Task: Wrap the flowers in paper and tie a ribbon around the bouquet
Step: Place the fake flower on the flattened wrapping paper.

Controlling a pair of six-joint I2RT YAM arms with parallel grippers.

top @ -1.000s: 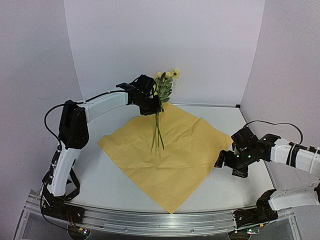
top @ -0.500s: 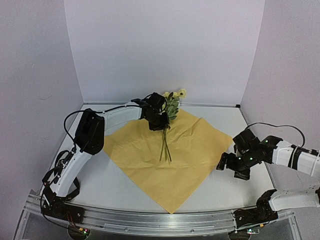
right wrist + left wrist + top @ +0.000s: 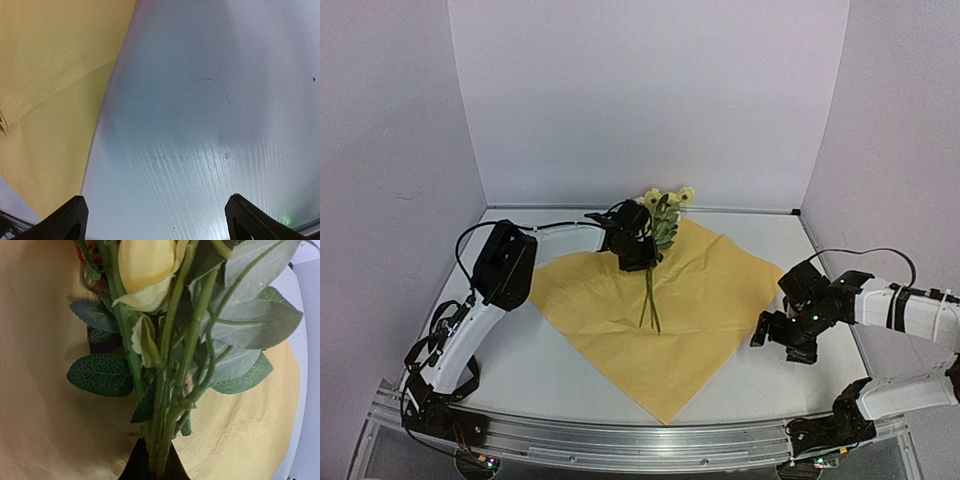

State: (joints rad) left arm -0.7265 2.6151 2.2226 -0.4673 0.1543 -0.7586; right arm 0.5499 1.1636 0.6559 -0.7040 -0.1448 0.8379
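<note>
From above, the paper (image 3: 705,290) lies flat on the table (image 3: 540,360) as a yellow diamond, one corner pointing to the back wall and one to the near edge. The left gripper (image 3: 640,258) is over the paper's back corner, clamped on the flowers (image 3: 663,212) just below the leaves. The yellow blossoms and leaves stand up past that back corner. The thin green stems run down from the grip toward the middle of the paper and end above its centre; from this view it is not clear whether their ends touch the sheet. The right gripper (image 3: 778,345) is low over the table just off the paper's right corner, with its jaws spread wide and nothing between them.

In the left wrist view, the left gripper (image 3: 150,466) is pinched tight around the bundled stems at the bottom of the frame. The flowers (image 3: 147,275) rise away from it, one pale yellow bloom at the top and broad green leaves fanning left and right. The paper (image 3: 240,435) fills the background beneath them.

In the right wrist view, the right gripper (image 3: 160,225) shows only its two black tips at the bottom corners, far apart and empty. Bare table (image 3: 210,115) lies below it, and the paper (image 3: 50,75) covers the left side, its edge running diagonally.
</note>
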